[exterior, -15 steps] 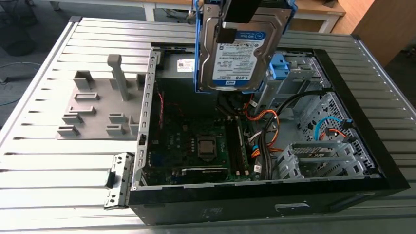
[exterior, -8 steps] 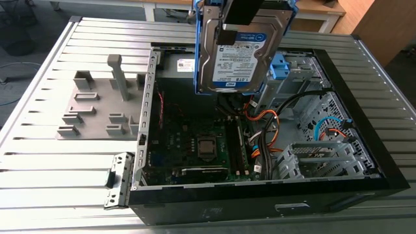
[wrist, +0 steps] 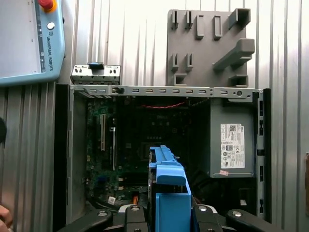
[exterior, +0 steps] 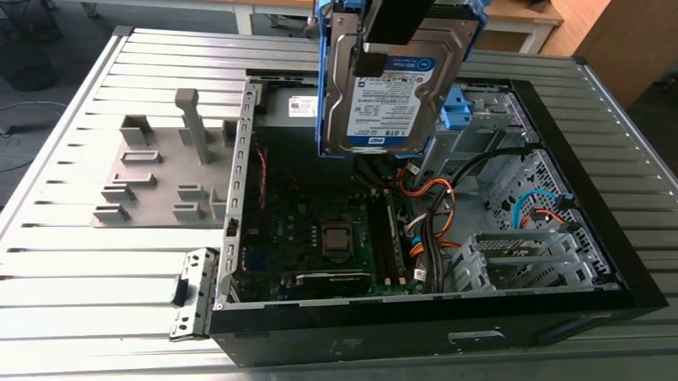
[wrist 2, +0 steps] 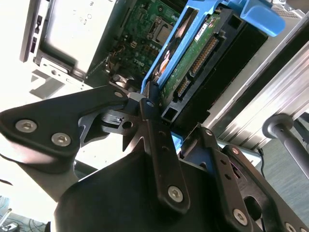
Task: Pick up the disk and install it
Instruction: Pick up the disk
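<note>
Fixture plate (exterior: 159, 178): grey, with upright pegs, lying flat on the ribbed metal surface (exterior: 63, 270) at the exterior view's left.
Computer case (exterior: 424, 337): black, side open, just beside the plate.
Motherboard (exterior: 317, 238): exposed inside the case.
Disk (exterior: 387, 99): held upright above the open case, label toward the exterior camera (blue carrier frame around its edges).
Claw (wrist 2: 145, 102): closed on the Disk's frame, black fingers clamping it in the second wrist view.
Blue bracket (exterior: 456, 107): bare, inside the case, just to the exterior view's right of the Disk.
Drive cage (exterior: 529, 254): grey perforated metal, near the case's right wall.
</note>
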`<state>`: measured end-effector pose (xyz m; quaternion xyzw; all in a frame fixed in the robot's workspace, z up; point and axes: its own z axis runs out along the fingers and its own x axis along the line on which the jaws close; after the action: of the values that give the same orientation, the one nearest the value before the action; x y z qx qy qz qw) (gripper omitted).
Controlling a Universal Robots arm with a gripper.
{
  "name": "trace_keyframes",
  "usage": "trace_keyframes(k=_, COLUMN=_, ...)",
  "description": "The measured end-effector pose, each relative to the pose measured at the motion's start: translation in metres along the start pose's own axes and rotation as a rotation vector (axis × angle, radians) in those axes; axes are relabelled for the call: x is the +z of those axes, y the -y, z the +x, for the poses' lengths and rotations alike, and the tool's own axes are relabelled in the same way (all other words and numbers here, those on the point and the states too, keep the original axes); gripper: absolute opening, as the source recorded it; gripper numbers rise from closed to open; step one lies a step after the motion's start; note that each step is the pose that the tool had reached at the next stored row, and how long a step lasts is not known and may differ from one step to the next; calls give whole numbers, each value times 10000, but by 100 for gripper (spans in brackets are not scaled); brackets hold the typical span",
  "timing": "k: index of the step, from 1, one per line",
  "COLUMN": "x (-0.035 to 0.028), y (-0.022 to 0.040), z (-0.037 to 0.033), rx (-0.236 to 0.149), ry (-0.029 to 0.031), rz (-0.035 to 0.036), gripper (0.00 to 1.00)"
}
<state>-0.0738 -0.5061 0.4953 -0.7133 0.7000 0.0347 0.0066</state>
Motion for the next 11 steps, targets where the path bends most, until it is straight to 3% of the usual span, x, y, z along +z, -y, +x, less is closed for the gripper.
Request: trace_keyframes(k=11, x=-4, y=-1, z=61, rx=0, ry=0, rz=0, gripper=36)
